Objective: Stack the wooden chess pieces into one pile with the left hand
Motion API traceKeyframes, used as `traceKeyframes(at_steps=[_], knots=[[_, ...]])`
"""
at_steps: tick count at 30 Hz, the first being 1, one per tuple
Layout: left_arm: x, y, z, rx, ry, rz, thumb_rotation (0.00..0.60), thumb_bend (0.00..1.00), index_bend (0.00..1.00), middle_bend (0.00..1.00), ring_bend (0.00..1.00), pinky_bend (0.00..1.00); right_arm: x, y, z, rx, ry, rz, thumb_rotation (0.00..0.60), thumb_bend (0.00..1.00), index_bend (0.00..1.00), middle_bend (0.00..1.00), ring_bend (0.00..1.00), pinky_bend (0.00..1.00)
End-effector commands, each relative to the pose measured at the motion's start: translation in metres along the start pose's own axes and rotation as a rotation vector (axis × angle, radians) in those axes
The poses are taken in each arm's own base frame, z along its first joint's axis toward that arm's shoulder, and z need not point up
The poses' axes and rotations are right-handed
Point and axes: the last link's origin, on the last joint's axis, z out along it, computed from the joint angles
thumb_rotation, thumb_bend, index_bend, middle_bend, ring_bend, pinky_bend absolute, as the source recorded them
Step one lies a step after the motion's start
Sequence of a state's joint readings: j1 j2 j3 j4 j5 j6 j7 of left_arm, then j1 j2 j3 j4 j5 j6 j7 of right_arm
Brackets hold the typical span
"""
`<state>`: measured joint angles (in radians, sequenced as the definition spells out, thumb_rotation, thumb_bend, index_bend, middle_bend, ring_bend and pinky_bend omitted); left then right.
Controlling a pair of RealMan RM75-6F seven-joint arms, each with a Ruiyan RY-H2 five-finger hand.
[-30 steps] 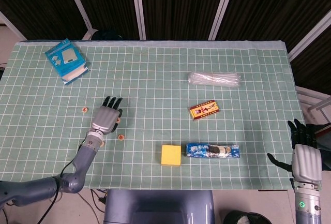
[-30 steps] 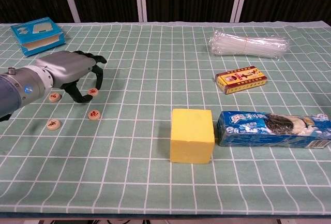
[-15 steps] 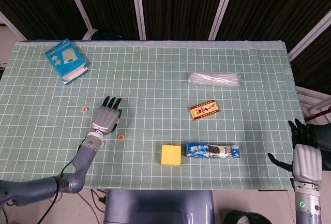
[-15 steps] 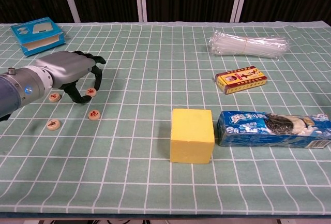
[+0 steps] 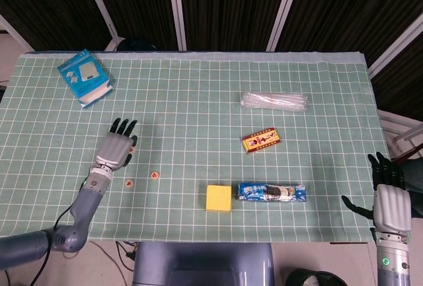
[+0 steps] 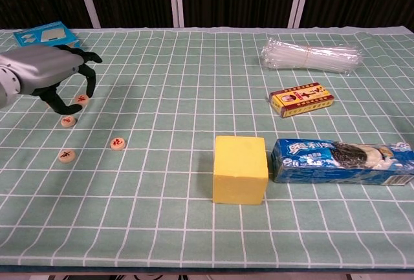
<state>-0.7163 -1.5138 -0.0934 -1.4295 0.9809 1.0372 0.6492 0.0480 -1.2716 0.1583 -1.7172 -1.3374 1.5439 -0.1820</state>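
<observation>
over on the left side of the green checked tablecloth [image 6: 194,66], your left hand [image 6: 48,73] is up off the cloth with a wooden chess piece [image 6: 81,99] pinched between thumb and fingertip, the other fingers arched over it. in the head view that same hand [image 5: 115,149] sits palm-down, fingers pointing to the far edge, and the piece shows partly between thumb and fingertip.

three more chess pieces lie flat on the cloth in the chest view: one [image 6: 67,121] just below the held piece, nearly under your thumb; one [image 6: 66,155] nearer to you on the left; and one [image 6: 117,143] off to the right of those two, all apart from each other. none is stacked on another. from the head view you can pick out two of them, one [image 5: 129,183] near your wrist and one [image 5: 154,176] a little further right.

your right hand [image 5: 389,200] hangs past the near right corner of the table, fingers spread, holding nothing.

elsewhere: a blue box [image 5: 84,77] at the far left, a clear plastic bundle [image 6: 310,56] far right, a small red-and-yellow box [image 6: 301,99] nearer than it, then a yellow block [image 6: 240,169] with a blue snack packet [image 6: 339,161] just beside it on its right.
</observation>
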Motion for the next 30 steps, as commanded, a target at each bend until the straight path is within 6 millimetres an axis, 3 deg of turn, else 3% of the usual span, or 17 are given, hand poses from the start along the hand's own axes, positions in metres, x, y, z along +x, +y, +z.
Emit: traceKeyframes(at_steps=[1, 9, 30], knots=[[-0.010, -0.016, -0.009, 0.013, -0.013, 0.011, 0.600, 0.36, 0.49, 0.05, 0.00, 0.03, 0.000, 0.000, 0.000, -0.001, -0.001, 0.000, 0.600, 0.23, 0.00, 0.01, 0.00, 0.00], [-0.028, -0.031, -0.014, 0.016, -0.041, 0.006, 0.600, 0.35, 0.48, 0.05, 0.00, 0.03, 0.000, 0.000, 0.000, -0.004, 0.001, -0.002, 0.600, 0.23, 0.00, 0.01, 0.00, 0.00], [-0.032, -0.022, -0.009, 0.000, -0.036, 0.039, 0.600, 0.34, 0.44, 0.05, 0.00, 0.03, 0.000, 0.000, 0.001, -0.004, 0.005, 0.002, 0.600, 0.23, 0.01, 0.01, 0.00, 0.00]])
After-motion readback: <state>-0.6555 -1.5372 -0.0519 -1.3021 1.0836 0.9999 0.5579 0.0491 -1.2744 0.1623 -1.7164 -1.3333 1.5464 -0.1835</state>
